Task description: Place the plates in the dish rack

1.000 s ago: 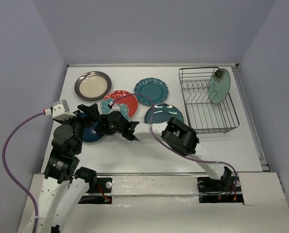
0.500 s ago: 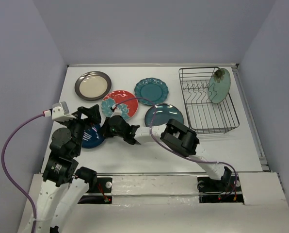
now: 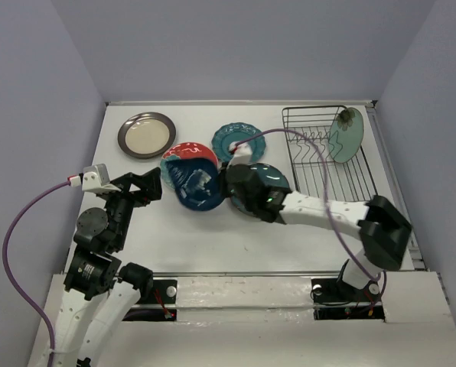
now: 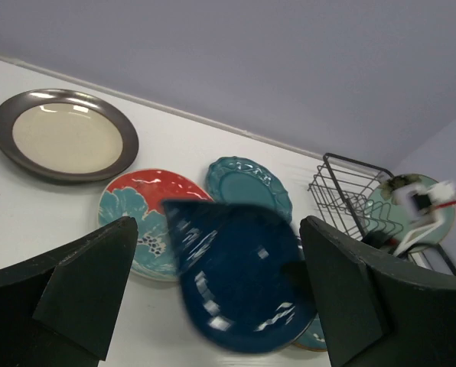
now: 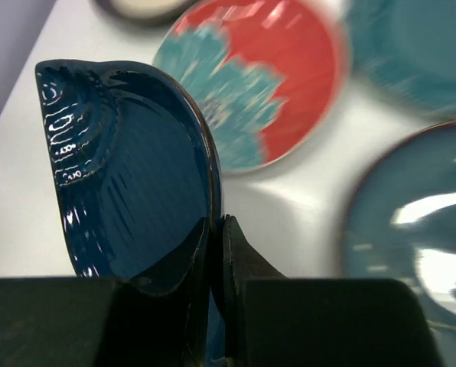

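Plates: six round pieces, five on or above the white table (image 3: 213, 237) and one in the dish rack (image 3: 331, 180). The dark blue plate (image 3: 196, 183) is off the table, tilted, and gripped by its rim in the right gripper (image 3: 219, 186), whose jaws are drawn narrow on either face of the edge. From above it overlaps the near side of the red floral plate (image 3: 186, 149). In the right wrist view its glaze is glossy, with a band of fine raised ripples near the rim and bright highlights across the well.

The red floral plate lies flat, red with a large teal bloom. The cream plate (image 3: 147, 134) lies flat at the far left, glossy cream inside a broad dark, faintly metallic rim. The scalloped teal plate (image 3: 229, 145) lies flat beside the red one, its edge wavy. The glossy dark teal plate (image 3: 274, 180) lies flat between the red plate and the rack, partly covered by the right arm, its surface mirror-smooth.

The rack is a black thin-wire rectangular basket at the far right of the table, with a row of upright prongs inside. The pale mint plate (image 3: 345, 134) stands on edge at its far right corner, leaning slightly.

The left gripper (image 3: 140, 189) hangs over the left side of the table, near the blue plate, its jaws spread wide and holding nothing.
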{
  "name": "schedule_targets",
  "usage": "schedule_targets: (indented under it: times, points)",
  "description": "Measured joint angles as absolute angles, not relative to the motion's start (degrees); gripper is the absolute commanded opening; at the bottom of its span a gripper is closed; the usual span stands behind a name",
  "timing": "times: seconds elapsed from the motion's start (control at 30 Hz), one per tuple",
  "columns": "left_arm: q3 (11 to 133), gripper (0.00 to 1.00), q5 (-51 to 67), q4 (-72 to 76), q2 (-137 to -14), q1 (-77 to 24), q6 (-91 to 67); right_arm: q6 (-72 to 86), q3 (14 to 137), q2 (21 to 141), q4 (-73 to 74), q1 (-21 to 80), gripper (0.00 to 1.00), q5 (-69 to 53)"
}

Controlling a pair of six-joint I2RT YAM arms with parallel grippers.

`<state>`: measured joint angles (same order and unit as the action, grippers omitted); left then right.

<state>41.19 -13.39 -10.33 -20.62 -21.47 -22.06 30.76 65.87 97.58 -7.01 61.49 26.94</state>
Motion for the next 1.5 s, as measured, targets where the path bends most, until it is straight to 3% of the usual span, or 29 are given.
schedule_targets:
  times: [0.23, 0.4, 0.6, 1.1, 1.5]
  points:
    - [41.19, 0.99, -8.78, -8.78, -18.61, -24.56, -20.88, 18.0, 59.72, 69.21, 0.58, 40.71, 0.07, 42.94]
    - [41.17, 0.99, -5.45, -8.32, -17.63, -28.03, -20.29, 4.49, 61.56, 61.73, 1.61, 26.26, 0.07, 50.87]
    - [41.17, 0.99, -3.86, -7.38, -15.9, -30.35, -19.88, -7.22, 67.46, 70.78, 2.2, 14.59, 0.07, 51.96]
    - [41.15, 0.99, -3.49, -7.09, -14.81, -35.09, -19.16, -38.98, 68.05, 88.55, -19.59, 13.93, 0.07, 51.11]
    - [41.15, 0.99, -3.49, -7.11, -14.9, -35.29, -19.0, -43.72, 65.73, 94.21, -27.05, 13.93, 0.07, 50.61]
